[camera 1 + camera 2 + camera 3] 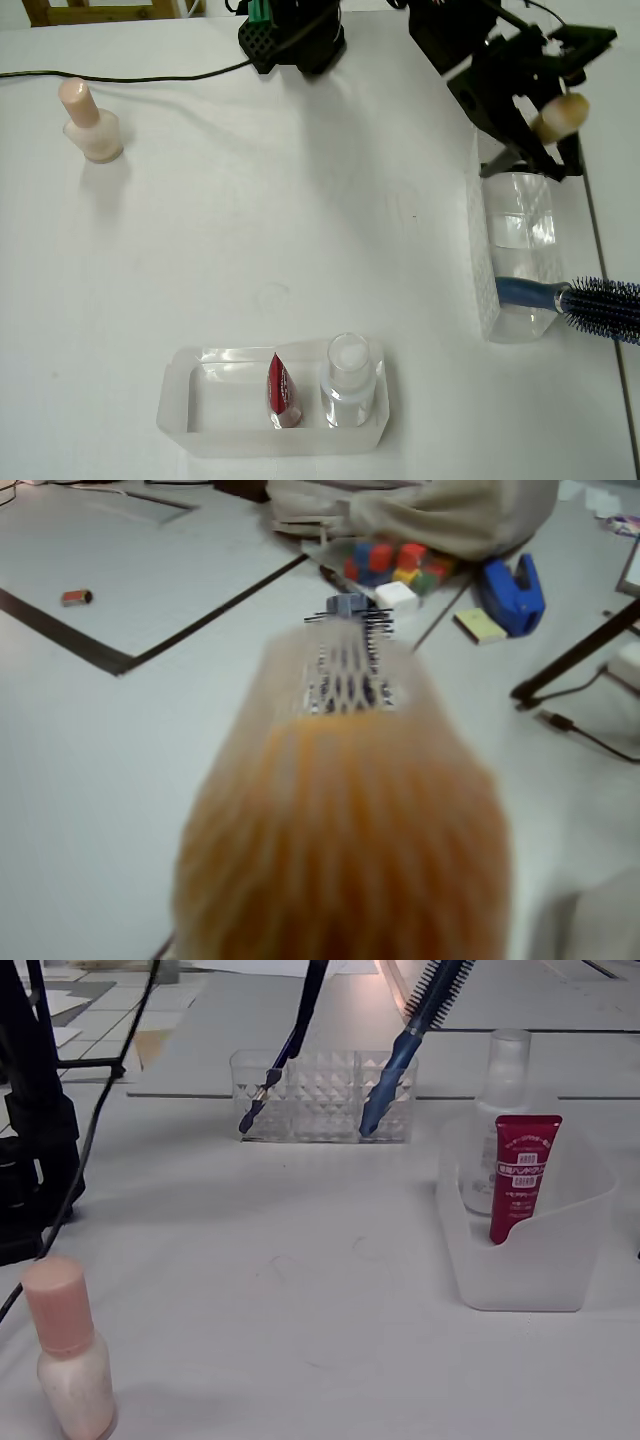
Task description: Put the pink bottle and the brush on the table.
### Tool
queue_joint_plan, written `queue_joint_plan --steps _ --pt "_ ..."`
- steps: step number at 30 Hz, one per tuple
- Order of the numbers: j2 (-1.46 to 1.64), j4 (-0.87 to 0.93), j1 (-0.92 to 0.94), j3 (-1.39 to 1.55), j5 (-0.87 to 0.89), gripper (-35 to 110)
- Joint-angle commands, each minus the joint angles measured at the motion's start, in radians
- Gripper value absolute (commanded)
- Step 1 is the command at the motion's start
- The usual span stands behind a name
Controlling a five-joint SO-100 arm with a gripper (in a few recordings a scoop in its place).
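Observation:
The pink bottle point(90, 125) stands upright on the white table point(280, 230) at the far left; in the fixed view the pink bottle point(66, 1360) is at the near left on the table point(280, 1290). My black gripper point(558, 160) hovers at the top right, over the far end of a clear organizer point(515, 250), shut on the brush. The brush's tan head point(560, 113) sticks up beside the wrist. In the wrist view the blurred tan head point(340, 840) covers the lower frame. The handle pokes out past the fingers.
A blue hairbrush point(590, 302) leans out of the organizer point(320, 1095). A frosted tray point(190, 410) near the front holds a red tube point(281, 392) and a clear bottle point(348, 385). The arm's base point(295, 35) stands at the back.

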Motion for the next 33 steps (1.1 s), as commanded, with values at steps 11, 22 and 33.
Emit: queue_joint_plan --steps 11,22,33 --pt "0.264 0.607 0.183 -0.232 0.035 0" --pt "0.448 0.933 0.540 -0.075 -0.064 0" --pt "0.494 1.052 0.859 0.100 -0.276 0"
